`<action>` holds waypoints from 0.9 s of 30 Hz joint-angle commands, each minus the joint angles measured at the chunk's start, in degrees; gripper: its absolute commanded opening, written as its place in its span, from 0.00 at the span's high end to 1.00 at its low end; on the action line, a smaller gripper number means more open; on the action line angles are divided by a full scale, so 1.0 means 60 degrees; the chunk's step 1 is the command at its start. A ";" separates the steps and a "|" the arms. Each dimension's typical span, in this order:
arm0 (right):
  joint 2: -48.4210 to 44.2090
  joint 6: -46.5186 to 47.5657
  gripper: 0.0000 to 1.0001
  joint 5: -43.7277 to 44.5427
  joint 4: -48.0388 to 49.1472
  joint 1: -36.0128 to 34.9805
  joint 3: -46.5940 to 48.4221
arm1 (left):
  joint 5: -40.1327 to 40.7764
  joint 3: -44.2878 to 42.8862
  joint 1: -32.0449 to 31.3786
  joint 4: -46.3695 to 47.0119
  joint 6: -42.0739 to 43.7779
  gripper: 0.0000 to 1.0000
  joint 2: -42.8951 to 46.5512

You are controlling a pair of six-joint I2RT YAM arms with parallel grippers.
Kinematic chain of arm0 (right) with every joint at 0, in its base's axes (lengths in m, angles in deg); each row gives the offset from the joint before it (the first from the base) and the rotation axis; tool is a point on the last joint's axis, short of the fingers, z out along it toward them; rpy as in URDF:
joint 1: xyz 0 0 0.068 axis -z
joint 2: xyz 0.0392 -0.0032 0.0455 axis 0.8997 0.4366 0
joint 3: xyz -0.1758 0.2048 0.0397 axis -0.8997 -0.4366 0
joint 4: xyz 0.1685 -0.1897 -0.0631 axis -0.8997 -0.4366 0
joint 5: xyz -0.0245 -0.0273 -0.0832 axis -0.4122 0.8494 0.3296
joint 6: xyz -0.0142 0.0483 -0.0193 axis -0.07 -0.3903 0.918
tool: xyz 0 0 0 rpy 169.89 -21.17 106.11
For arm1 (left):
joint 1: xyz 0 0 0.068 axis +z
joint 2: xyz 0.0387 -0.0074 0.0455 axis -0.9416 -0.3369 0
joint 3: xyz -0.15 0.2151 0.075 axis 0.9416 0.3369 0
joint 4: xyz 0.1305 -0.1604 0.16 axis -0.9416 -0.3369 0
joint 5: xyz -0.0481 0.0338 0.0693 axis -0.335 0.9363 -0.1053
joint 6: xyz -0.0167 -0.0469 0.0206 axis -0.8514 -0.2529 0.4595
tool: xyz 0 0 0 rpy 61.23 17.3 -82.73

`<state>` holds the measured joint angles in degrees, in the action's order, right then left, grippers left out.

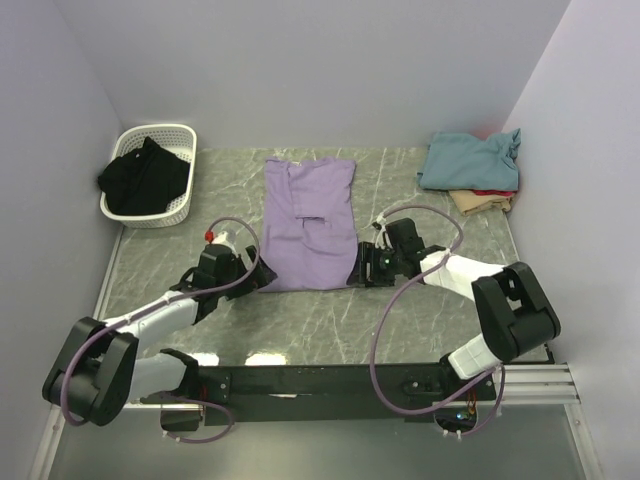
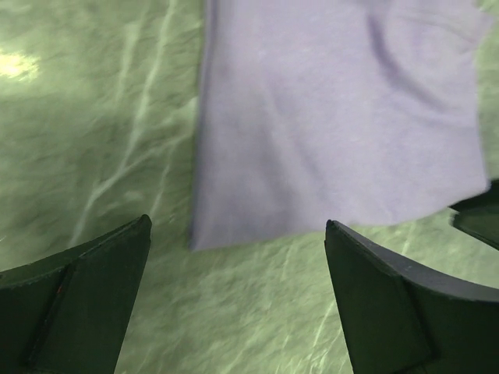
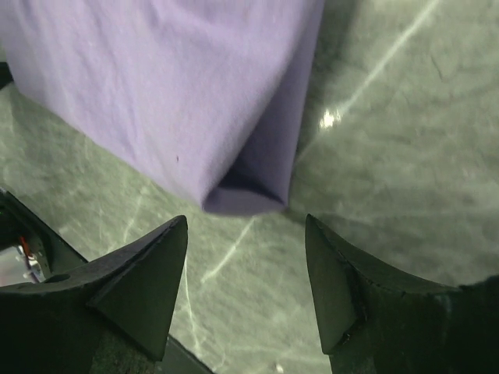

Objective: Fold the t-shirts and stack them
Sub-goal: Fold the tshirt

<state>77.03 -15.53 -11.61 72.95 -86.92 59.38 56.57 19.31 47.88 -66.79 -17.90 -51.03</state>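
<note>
A lavender t-shirt lies flat in the middle of the table, folded lengthwise into a long panel. My left gripper stands open just off its near left corner, nothing between the fingers. My right gripper is open too, just short of the near right corner, where the folded layers gape a little. Neither gripper touches the cloth. A teal t-shirt tops a stack at the back right, with red and tan ones under it.
A white basket at the back left holds dark clothes. Grey walls close the table on three sides. The marbled tabletop runs between the shirt and the arm bases.
</note>
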 commanded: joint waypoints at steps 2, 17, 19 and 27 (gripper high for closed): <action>0.0527 -0.0273 0.31 -0.0489 0.1810 0.0154 -0.0274 | -0.1019 0.0655 -0.0011 0.2392 -0.0238 0.01 -0.0488; 0.1654 -0.1151 0.32 -0.1806 0.3304 0.0637 -0.1269 | -0.1959 0.1593 0.0004 0.3686 -0.0502 0.01 -0.1502; 0.1831 -0.1385 0.35 -0.2041 0.3641 0.0637 -0.1402 | -0.1959 0.1725 0.0004 0.3613 -0.0546 0.01 -0.1325; 0.2374 -0.1767 0.45 -0.2321 0.4111 0.0637 -0.1607 | -0.1901 0.2032 -0.0011 0.3773 -0.0854 0.05 -0.1251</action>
<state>88.16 -26.24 -27.98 102.48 -82.81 52.87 45.84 28.66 48.01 -38.00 -21.66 -57.68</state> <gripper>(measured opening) 0.554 0.963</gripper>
